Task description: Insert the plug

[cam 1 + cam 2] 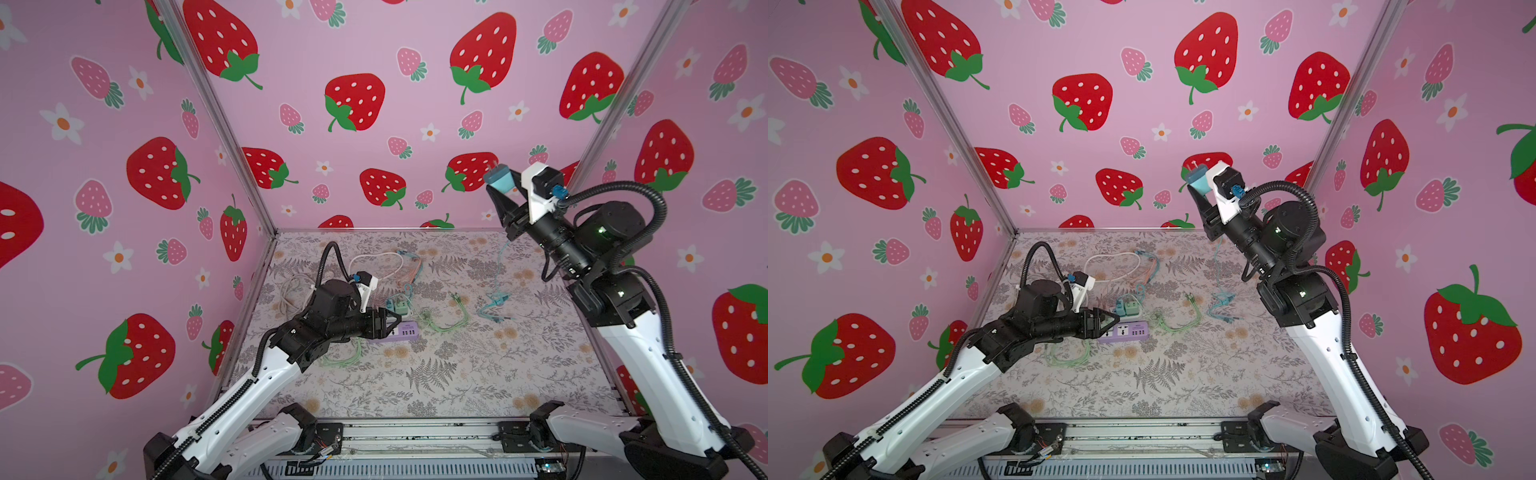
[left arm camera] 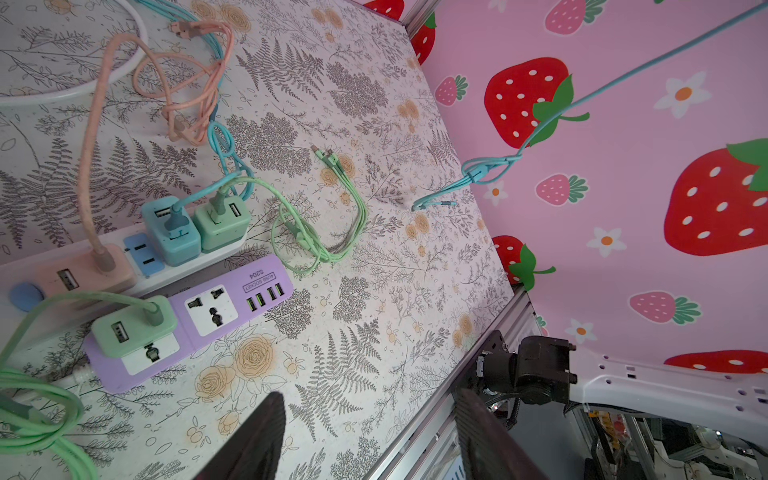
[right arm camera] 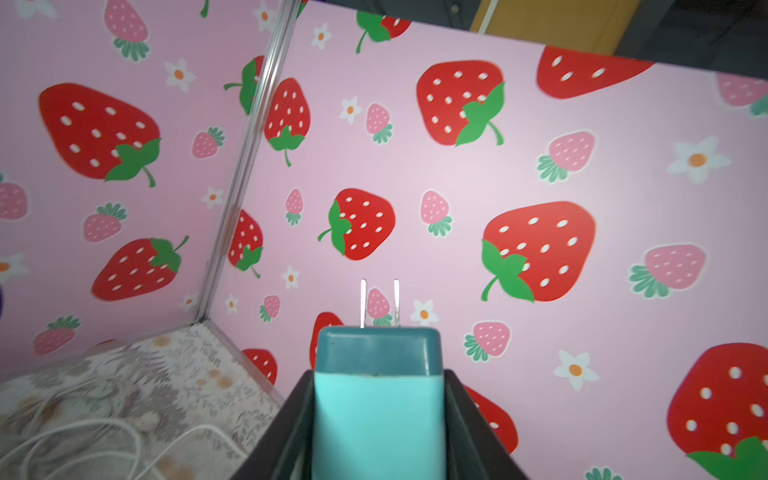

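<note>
The plug (image 3: pixel 376 419), a teal charger block with two metal prongs pointing away, sits between the fingers of my right gripper (image 3: pixel 379 376), which is shut on it. That arm holds it high near the back wall in both top views (image 1: pixel 498 178) (image 1: pixel 1198 178). Its blue cable (image 1: pixel 496 291) hangs down to the table. The purple power strip (image 2: pixel 232 299) lies mid-table with one free socket (image 2: pixel 212 309) and a green charger (image 2: pixel 133 328) plugged in beside it. My left gripper (image 2: pixel 370 399) is open and empty, just above the strip's near end (image 1: pixel 392 324).
A white power strip (image 2: pixel 137 249) behind the purple one carries pink, teal and green chargers. Green cable loops (image 1: pixel 446 322), a pink cable (image 2: pixel 183 83) and white cable (image 1: pixel 291 291) lie on the floral table. Strawberry walls close in the back and both sides.
</note>
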`<state>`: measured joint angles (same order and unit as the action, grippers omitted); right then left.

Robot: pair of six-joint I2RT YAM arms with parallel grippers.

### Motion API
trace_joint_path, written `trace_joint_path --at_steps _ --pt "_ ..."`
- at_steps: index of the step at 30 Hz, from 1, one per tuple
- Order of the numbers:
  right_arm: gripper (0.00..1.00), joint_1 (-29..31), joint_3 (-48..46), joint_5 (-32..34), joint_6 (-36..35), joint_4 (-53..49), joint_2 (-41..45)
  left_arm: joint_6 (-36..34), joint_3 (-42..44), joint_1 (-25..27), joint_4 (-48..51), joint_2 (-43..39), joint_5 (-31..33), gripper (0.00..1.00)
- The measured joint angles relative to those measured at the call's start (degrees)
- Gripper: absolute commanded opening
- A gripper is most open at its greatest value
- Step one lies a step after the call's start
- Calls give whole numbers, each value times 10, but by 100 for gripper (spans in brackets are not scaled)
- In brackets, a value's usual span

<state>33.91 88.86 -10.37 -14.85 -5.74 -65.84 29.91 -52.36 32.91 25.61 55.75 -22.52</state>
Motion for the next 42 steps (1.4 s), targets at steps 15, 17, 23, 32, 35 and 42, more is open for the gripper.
trace_joint_path --at_steps 15,17,23,32,35,42 --pt "17 34 -311 -183 78 -1 39 15 -25 0 12 -7 -37 77" --pt "17 43 -322 -202 79 5 27 18 -25 0 12 -7 -41 77" --pt "16 73 -358 -241 82 27 0 36 -25 -3 -11 0 -68 77" --pt "16 114 -362 -263 84 62 -30 66 -25 -6 -54 18 -114 75" --pt "15 127 -362 -267 84 71 -36 76 -25 -6 -61 25 -121 72" --pt "15 152 -362 -268 80 87 -48 96 -24 -7 -81 38 -137 60"
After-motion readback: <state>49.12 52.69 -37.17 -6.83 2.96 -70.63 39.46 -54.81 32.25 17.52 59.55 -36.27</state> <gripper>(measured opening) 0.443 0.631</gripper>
